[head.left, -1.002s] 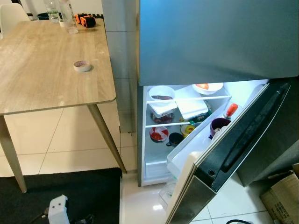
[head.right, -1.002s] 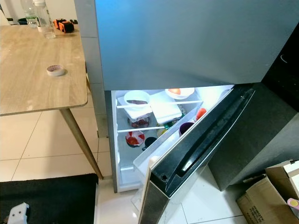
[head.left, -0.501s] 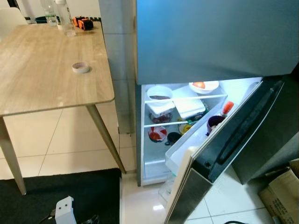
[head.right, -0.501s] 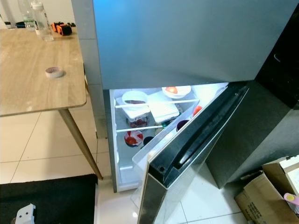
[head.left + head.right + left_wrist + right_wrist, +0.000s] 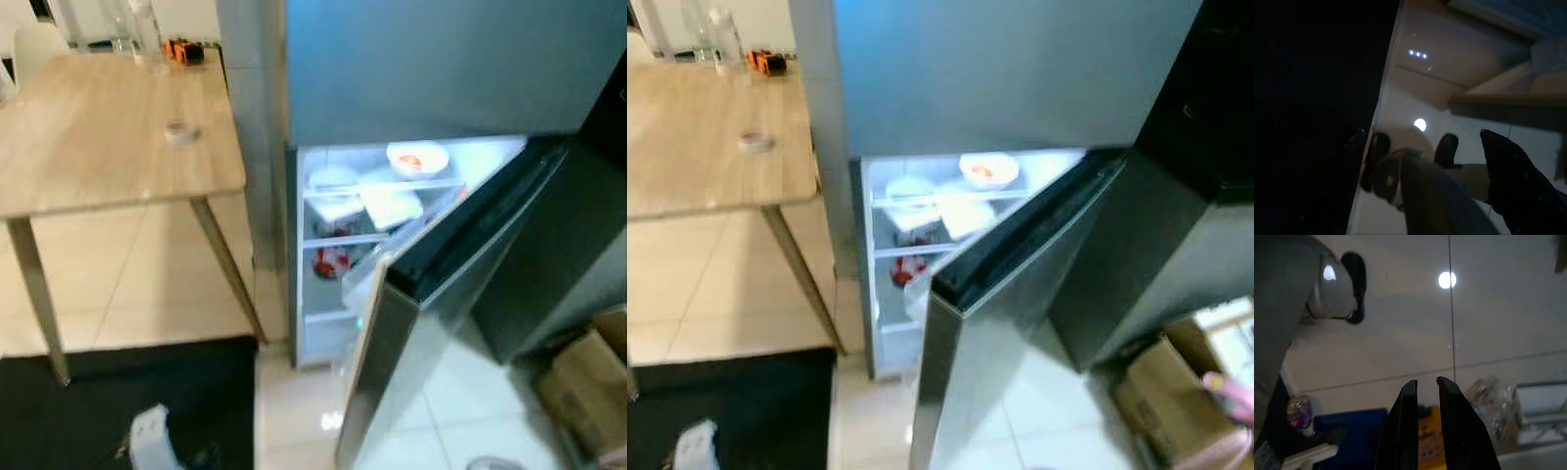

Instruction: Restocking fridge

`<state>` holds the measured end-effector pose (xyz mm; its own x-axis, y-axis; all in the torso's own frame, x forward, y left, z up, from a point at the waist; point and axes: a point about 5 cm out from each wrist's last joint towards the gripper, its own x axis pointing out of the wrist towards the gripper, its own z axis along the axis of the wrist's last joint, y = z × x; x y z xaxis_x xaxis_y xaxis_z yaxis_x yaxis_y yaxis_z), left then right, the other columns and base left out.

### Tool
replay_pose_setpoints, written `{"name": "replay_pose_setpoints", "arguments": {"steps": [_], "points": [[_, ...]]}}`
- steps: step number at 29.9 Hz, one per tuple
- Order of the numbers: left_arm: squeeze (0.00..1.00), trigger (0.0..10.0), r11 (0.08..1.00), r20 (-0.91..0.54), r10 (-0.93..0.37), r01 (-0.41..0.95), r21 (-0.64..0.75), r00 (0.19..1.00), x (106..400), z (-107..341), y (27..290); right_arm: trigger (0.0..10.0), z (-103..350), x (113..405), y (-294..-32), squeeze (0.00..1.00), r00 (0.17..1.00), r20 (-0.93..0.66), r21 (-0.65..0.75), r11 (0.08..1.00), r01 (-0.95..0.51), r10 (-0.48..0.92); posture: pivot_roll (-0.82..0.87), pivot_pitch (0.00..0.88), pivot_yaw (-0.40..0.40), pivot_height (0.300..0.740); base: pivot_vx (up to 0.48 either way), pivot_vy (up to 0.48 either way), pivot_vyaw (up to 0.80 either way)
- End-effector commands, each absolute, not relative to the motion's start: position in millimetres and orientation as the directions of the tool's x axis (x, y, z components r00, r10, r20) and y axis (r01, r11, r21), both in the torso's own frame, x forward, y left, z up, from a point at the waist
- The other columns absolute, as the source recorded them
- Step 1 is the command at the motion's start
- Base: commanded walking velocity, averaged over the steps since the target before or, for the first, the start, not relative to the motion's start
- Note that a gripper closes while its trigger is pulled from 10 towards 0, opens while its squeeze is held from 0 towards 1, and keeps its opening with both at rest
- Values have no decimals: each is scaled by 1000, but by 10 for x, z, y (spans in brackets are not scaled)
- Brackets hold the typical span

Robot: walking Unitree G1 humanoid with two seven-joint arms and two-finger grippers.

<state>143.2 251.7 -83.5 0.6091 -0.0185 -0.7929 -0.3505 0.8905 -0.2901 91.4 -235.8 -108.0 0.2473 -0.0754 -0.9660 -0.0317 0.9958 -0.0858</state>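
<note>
The grey fridge stands ahead with its lower door swung partway out, lit inside. On the top shelf sits a white bowl holding something orange. White containers lie below it, and a red item sits lower down. The picture is blurred. In the left wrist view my left gripper hangs open over the floor in the dark, its black fingers wide apart. In the right wrist view my right gripper hangs shut over pale tiles.
A wooden table stands left of the fridge with a tape roll and bottles on it. A black mat with a white device lies below. A cardboard box sits at the right.
The whole picture has shifted and blurred, so the camera has moved. The door now covers more of the fridge's inside and hides its door shelf.
</note>
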Motion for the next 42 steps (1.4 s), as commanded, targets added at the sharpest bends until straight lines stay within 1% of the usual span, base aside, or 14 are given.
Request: {"name": "replay_pose_setpoints", "arguments": {"steps": [1,7,12,15,18,22,27,28,32,34,36,37,38,42], "points": [[0,10000,879,-791,-10,-372,-299,612,1441,-847,2474,10000,-1065,945,-2392,0,253,-964,-98,994,-39,-85,-8,0,-58,740,0,0,0],[0,10000,903,-791,0,-340,-264,612,1478,-831,2488,10000,-1063,945,-2398,0,252,-964,-98,994,-37,-86,-12,0,-57,740,0,-251,0],[0,10000,888,-744,72,-382,-255,665,1675,-719,2592,10000,-1064,945,-2397,0,253,-964,-97,995,-37,-85,-15,0,-60,740,0,-457,0],[0,10000,889,-637,85,-347,-298,766,2038,-497,2654,10000,-1065,938,-2398,0,250,-965,-97,994,-43,-83,-10,0,-63,740,0,0,0],[0,10000,894,-585,77,-316,-319,807,2189,-391,2665,10000,-1065,937,-2399,0,250,-965,-98,994,-45,-84,-10,0,-63,740,0,0,0],[0,10000,906,-398,-20,-152,-395,917,2621,-43,2600,10000,-1059,953,-2409,0,254,-963,-100,994,-44,-86,-12,0,-62,740,0,0,0],[0,10000,900,-245,-58,-56,-433,968,2885,241,2574,10000,-1053,959,-2423,0,256,-962,-103,994,-42,-89,-19,0,-59,740,0,0,0],[0,0,892,-176,-72,-16,-452,982,2990,374,2567,10000,-1054,956,-2426,0,256,-963,-103,994,-42,-89,-19,0,-59,740,0,0,0],[0,0,881,-67,-112,67,-469,991,3132,573,2531,10000,-1055,948,-2428,0,253,-963,-104,994,-42,-90,-18,0,-60,740,0,0,0],[0,0,856,33,-215,204,-476,976,3227,722,2407,10000,-1056,940,-2429,0,252,-964,-103,994,-42,-89,-19,0,-60,740,0,0,0],[0,0,783,156,-377,403,-474,913,3289,873,2187,10000,-1059,932,-2427,0,250,-964,-101,994,-42,-88,-19,0,-61,740,0,0,0],[0,0,783,156,-377,403,-474,913,3289,873,2187,10000,-1059,932,-2427,0,250,-964,-101,994,-42,-88,-19,0,-61,740,0,0,0],[0,0,721,214,-476,518,-460,853,3295,948,2036,10000,-1059,930,-2429,0,250,-964,-102,994,-41,-88,-18,0,-61,740,0,0,0],[0,0,615,278,-603,658,-435,748,3273,1031,1809,10000,-1058,931,-2431,0,250,-964,-102,994,-40,-89,-19,0,-61,740,0,0,0]]}}
